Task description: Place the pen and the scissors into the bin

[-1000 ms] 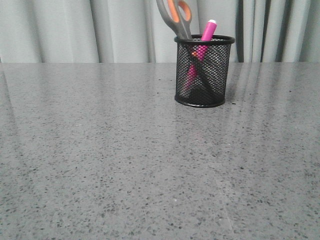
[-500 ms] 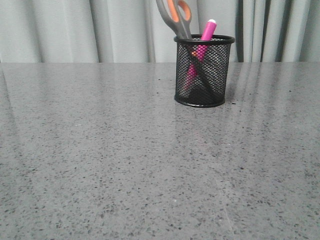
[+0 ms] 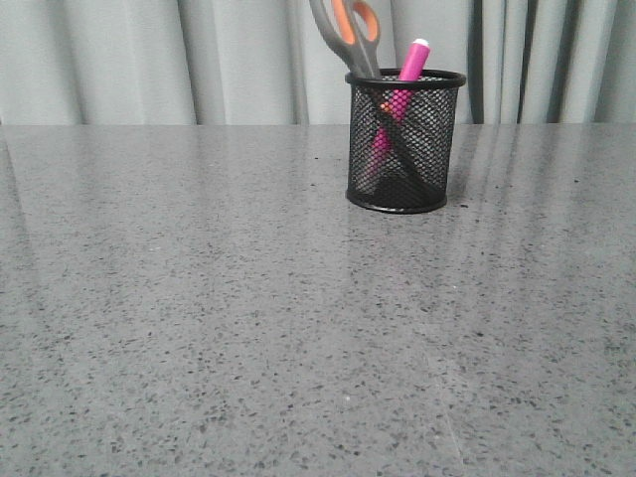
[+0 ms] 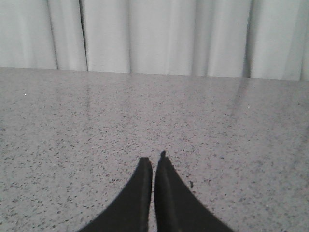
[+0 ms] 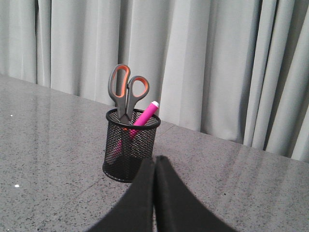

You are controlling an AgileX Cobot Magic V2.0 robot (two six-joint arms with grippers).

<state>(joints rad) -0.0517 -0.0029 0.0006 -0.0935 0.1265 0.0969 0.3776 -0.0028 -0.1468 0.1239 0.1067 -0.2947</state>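
The black wire-mesh bin [image 3: 402,149] stands upright at the far middle-right of the grey table. The pink pen [image 3: 409,68] leans inside it, its white end above the rim. The scissors [image 3: 350,32] stand in it too, blades down, grey and orange handles sticking up. The right wrist view shows the same bin [image 5: 129,150], pen [image 5: 144,115] and scissors [image 5: 126,92]. My right gripper [image 5: 155,159] is shut and empty, a little in front of the bin. My left gripper [image 4: 152,159] is shut and empty over bare table. Neither gripper shows in the front view.
The speckled grey tabletop [image 3: 248,328] stretches wide around the bin. Pale grey curtains [image 3: 149,60] hang behind the table's far edge.
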